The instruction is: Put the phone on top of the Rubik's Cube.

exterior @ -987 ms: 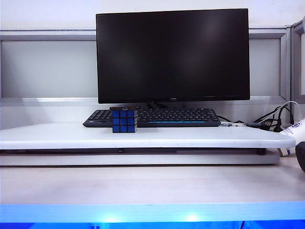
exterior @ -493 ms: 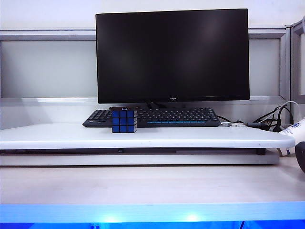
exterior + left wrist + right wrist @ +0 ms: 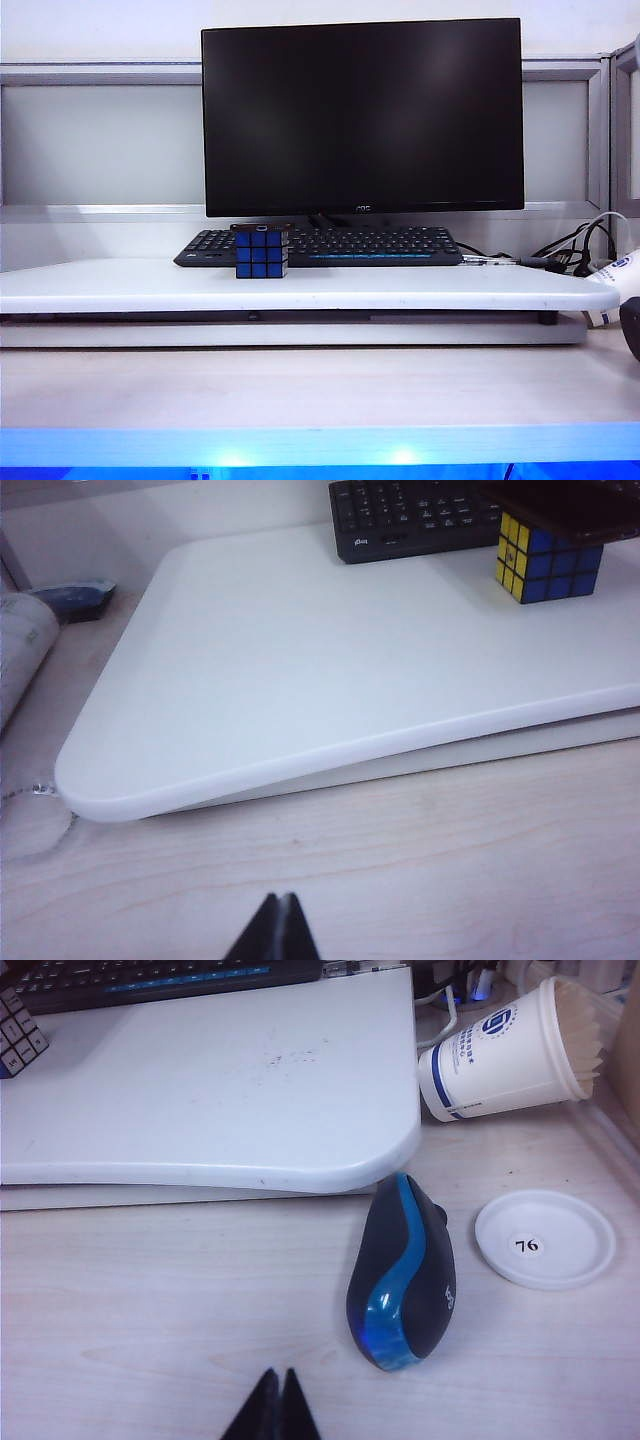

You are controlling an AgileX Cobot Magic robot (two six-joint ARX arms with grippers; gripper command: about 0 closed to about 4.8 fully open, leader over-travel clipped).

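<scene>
Both claws pressed together, empty, low over the table: left claw, right claw beside the mouse. Phone sits on the cube, overhanging it. I'd say a nudge could tip it off.

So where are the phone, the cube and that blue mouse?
phone (image 3: 570,505), left wrist view, its dark underside over the cube.
Rubik's Cube (image 3: 562,572), left wrist view, blue face.
mouse (image 3: 402,1272), right wrist view, its blue stripe.
</scene>
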